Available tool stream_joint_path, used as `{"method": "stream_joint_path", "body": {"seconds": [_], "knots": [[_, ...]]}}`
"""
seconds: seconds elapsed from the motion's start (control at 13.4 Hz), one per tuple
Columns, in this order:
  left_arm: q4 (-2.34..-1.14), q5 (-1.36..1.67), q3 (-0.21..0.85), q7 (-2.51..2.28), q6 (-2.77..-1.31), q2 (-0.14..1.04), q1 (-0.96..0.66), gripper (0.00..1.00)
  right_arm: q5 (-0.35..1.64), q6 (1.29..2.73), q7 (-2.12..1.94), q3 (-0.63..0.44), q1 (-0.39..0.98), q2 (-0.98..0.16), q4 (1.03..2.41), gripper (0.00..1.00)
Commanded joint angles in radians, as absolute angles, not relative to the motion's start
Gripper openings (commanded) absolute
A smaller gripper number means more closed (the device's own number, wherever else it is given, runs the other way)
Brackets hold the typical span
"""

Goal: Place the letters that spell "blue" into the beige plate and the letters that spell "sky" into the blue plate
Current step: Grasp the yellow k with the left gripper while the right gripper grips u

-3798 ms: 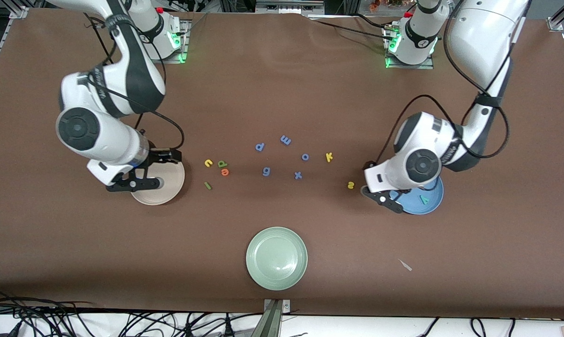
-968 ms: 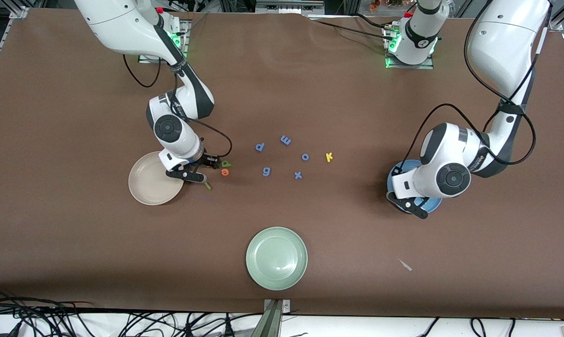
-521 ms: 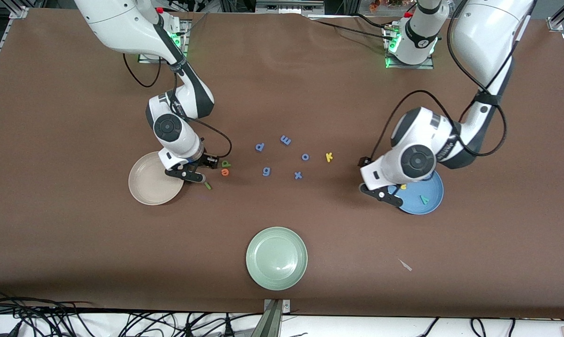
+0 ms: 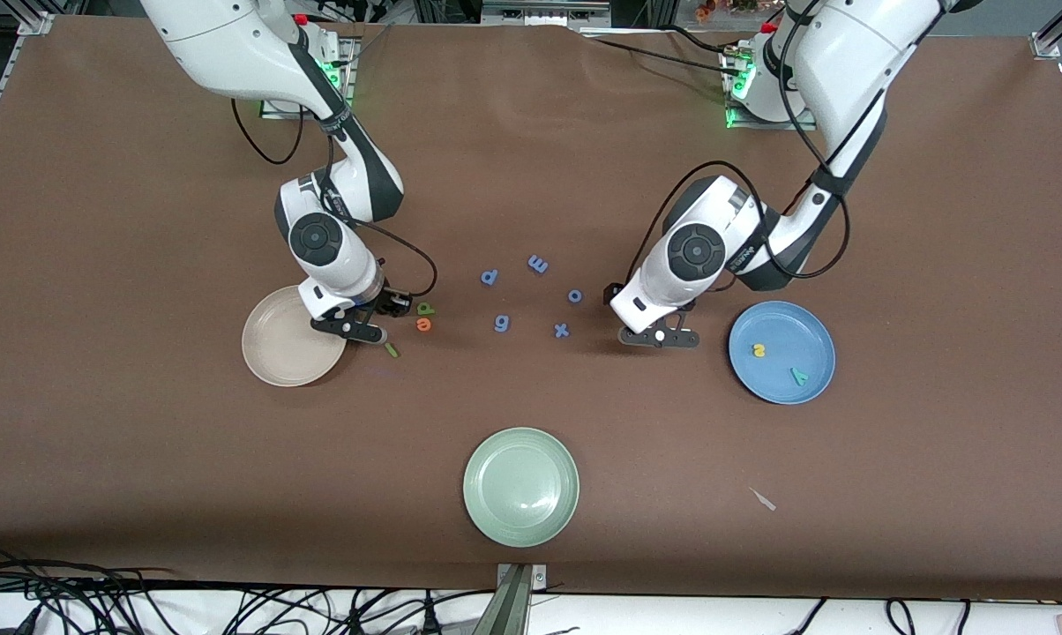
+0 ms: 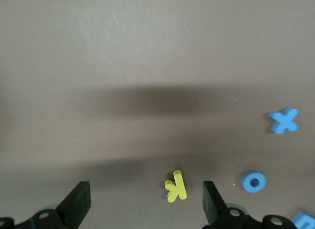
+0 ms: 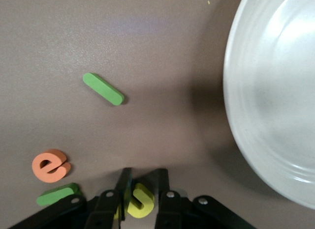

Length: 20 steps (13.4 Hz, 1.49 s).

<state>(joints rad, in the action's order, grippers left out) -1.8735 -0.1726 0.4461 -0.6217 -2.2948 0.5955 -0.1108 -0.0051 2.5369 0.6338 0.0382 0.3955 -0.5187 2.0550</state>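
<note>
My right gripper (image 6: 141, 187) is down on the table beside the beige plate (image 4: 271, 357), shut on the yellow u (image 6: 141, 200). Close by lie the green b (image 4: 422, 309), orange e (image 4: 422, 324) and dark-green l (image 4: 392, 350). The beige plate holds no letters. My left gripper (image 5: 145, 202) hangs open low over the yellow k (image 5: 176, 186), which lies between its fingers, nearer one of them; the arm hides the k in the front view. In the blue plate (image 4: 782, 328) lie the yellow s (image 4: 759, 350) and teal y (image 4: 798, 376).
Several blue-purple letters lie mid-table between the grippers, with the x (image 4: 562, 331) and o (image 4: 575, 295) closest to my left gripper (image 4: 659, 338). A pale green plate (image 4: 520, 487) sits nearer the front camera. A small pale scrap (image 4: 765, 500) lies near the blue plate.
My left gripper opened over the blue plate, left the yellow s there, and swung toward mid-table to hang over the k. My right gripper came down and closed on the u.
</note>
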Motion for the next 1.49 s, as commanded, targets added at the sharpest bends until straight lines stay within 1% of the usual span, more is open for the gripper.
{"method": "stream_joint_path", "body": {"seconds": [0.0, 0.15, 0.3, 0.45, 0.52, 0.6, 0.74, 0.82, 0.89, 0.97, 1.04, 1.19, 1.27, 1.41], "knots": [[-1.924, -0.202, 0.446, -0.774, -2.352, 0.601, -0.149, 1.0, -0.023, 2.518, 0.629, 0.035, 0.394, -0.493, 2.071, 0.26], [-1.921, -0.202, 0.445, -0.824, -2.365, 0.618, -0.182, 0.99, -0.023, 2.462, 0.629, 0.035, 0.394, -0.488, 2.046, 0.26], [-1.921, -0.272, 0.445, -0.825, -2.379, 0.633, -0.183, 0.89, -0.017, 2.459, 0.652, 0.038, 0.394, -0.489, 2.048, 0.28], [-1.916, -0.33, 0.445, -0.827, -2.379, 0.643, -0.179, 0.84, -0.017, 2.46, 0.679, 0.043, 0.394, -0.492, 2.046, 0.29], [-1.913, -0.333, 0.445, -0.827, -2.379, 0.649, -0.178, 0.79, -0.015, 2.462, 0.683, 0.044, 0.394, -0.494, 2.046, 0.38], [-1.913, -0.333, 0.445, -0.827, -2.379, 0.649, -0.178, 0.72, -0.015, 2.462, 0.704, 0.044, 0.394, -0.495, 2.045, 0.49], [-1.914, -0.333, 0.445, -0.827, -2.379, 0.65, -0.178, 0.5, -0.015, 2.465, 0.727, 0.07, 0.394, -0.495, 2.042, 0.57], [-1.913, -0.333, 0.445, -0.827, -2.379, 0.661, -0.178, 0.41, -0.014, 2.464, 0.732, 0.074, 0.394, -0.497, 2.034, 0.57], [-1.911, -0.333, 0.445, -0.827, -2.379, 0.663, -0.178, 0.28, -0.015, 2.464, 0.732, 0.074, 0.394, -0.499, 2.034, 0.57], [-1.911, -0.333, 0.446, -0.827, -2.379, 0.661, -0.173, 0.11, -0.015, 2.465, 0.732, 0.074, 0.394, -0.502, 2.037, 0.57], [-1.91, -0.333, 0.446, -0.827, -2.378, 0.658, -0.173, 0.0, -0.015, 2.468, 0.732, 0.074, 0.394, -0.502, 2.04, 0.57], [-1.902, -0.333, 0.448, -0.824, -2.358, 0.629, -0.164, 0.0, -0.023, 2.468, 0.721, 0.074, 0.394, -0.502, 2.043, 0.57], [-1.896, -0.333, 0.446, -0.818, -2.317, 0.605, -0.163, 0.0, -0.025, 2.468, 0.718, 0.074, 0.394, -0.502, 2.043, 0.57], [-1.843, -0.333, 0.448, -0.789, -2.167, 0.557, -0.15, 0.0, -0.025, 2.468, 0.707, 0.074, 0.394, -0.502, 2.046, 0.57]]}}
